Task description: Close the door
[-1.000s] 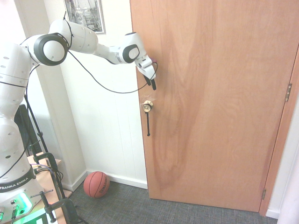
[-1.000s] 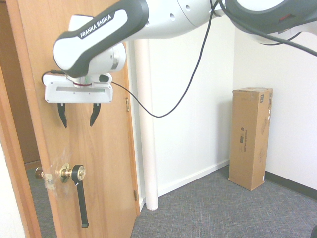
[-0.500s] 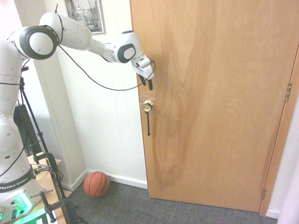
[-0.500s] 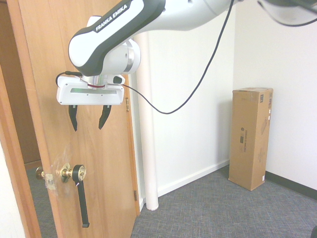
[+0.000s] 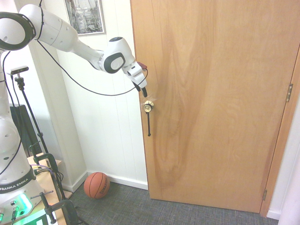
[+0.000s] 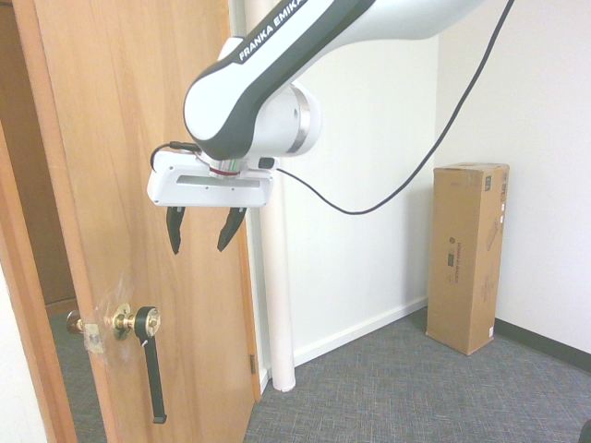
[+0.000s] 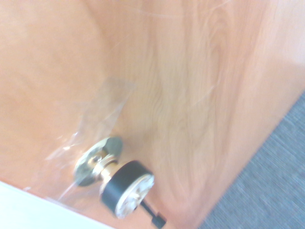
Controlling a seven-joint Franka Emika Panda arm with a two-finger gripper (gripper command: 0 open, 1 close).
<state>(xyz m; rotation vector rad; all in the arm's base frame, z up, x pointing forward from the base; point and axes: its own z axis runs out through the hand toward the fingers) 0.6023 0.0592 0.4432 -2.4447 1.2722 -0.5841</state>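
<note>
The door [image 5: 215, 98] is a tall light-brown wooden panel with visible grain, standing ajar on its hinges [image 5: 289, 92]. Its round brass knob [image 5: 148, 106] carries a thin black strap [image 5: 148, 124] hanging straight down. My gripper [image 5: 142, 90] hovers just above the knob at the door's free edge, open and empty. From the other side the gripper [image 6: 199, 231] hangs beside the door [image 6: 129, 138], above and to the right of the knob [image 6: 136, 322]. Up close, the knob [image 7: 125, 187] shows on the door face [image 7: 181, 86], with clear tape around its base.
A basketball [image 5: 97, 185] lies on the grey carpet by the white wall. A framed picture [image 5: 85, 15] hangs on that wall. A tall cardboard box [image 6: 465, 256] stands against the far wall, and a white pipe [image 6: 274, 295] runs up beside the door.
My arm has swung away from the door face toward its free edge, and the gripper has dropped a little closer to the knob. The door and strap have not moved.
</note>
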